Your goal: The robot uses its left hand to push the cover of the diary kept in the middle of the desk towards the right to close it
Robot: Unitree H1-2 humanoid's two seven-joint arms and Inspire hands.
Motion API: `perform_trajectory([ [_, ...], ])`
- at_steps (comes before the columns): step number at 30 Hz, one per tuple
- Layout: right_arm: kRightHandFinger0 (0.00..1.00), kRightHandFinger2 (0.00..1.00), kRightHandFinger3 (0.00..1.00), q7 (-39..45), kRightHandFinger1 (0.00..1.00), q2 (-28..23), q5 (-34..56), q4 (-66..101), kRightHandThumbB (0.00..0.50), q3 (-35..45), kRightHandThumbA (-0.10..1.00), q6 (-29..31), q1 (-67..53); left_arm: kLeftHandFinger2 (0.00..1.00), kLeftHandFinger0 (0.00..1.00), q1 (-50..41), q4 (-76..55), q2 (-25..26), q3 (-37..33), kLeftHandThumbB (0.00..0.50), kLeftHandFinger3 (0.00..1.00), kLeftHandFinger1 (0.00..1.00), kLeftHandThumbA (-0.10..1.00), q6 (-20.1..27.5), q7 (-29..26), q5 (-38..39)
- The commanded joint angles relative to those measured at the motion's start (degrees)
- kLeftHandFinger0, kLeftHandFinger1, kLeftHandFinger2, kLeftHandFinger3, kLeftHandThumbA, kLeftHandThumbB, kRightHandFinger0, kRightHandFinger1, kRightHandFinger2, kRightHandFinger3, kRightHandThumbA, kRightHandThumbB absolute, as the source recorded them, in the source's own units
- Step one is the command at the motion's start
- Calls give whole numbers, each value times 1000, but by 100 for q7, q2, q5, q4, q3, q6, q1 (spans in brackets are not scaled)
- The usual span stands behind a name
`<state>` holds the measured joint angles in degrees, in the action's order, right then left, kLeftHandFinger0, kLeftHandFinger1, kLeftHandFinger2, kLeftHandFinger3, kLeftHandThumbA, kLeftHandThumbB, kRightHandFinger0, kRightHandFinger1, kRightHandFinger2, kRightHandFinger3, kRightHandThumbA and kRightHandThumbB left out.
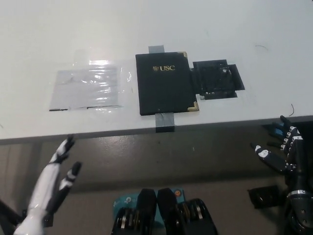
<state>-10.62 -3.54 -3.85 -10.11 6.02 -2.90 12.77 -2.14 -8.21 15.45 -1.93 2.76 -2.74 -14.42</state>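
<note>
From my head view, the diary (164,89) lies shut in the middle of the white tabletop (220,29), close to its near edge, black cover up with "USC" in gold near the far end and gold corners on its right side. A grey tape strip (165,121) runs from its near edge over the tabletop's edge, and a second grey piece (155,48) peeks out at its far edge. Touching the diary's right side lies a flat black patch (216,79). To the left, just beside the diary, a clear plastic sheet (89,87) lies flat and glares.

My left hand (54,178) hangs in front of the tabletop's near edge at lower left, fingers spread, holding nothing. My right hand (283,152) rests low at far right, in front of the tabletop, fingers apart and empty.
</note>
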Motion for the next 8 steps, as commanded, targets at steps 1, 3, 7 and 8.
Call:
perform_trajectory([
  [1, 542, 805, 878, -8, 703, -30, -60, 121, 58, -17, 917, 224, 187, 1000, 940, -200, 819, 231, 736, 192, 1000, 1000, 1000, 1643, -221, 956],
  [3, 538, 798, 876, 7, 701, -36, -54, 117, 54, -20, 914, 230, 176, 1000, 915, -258, 983, 209, 939, 177, 1000, 1000, 1000, 1605, -268, 952],
  [7, 529, 793, 876, -24, 699, -41, -102, 107, 50, -24, 916, 187, 170, 988, 928, -240, 1445, 135, 1321, 267, 1000, 999, 1000, 1627, -272, 1140],
  [8, 529, 793, 876, -24, 699, -41, -102, 107, 50, -24, 916, 187, 170, 988, 928, -240, 1445, 135, 1321, 267, 1000, 999, 1000, 1627, -272, 1140],
])
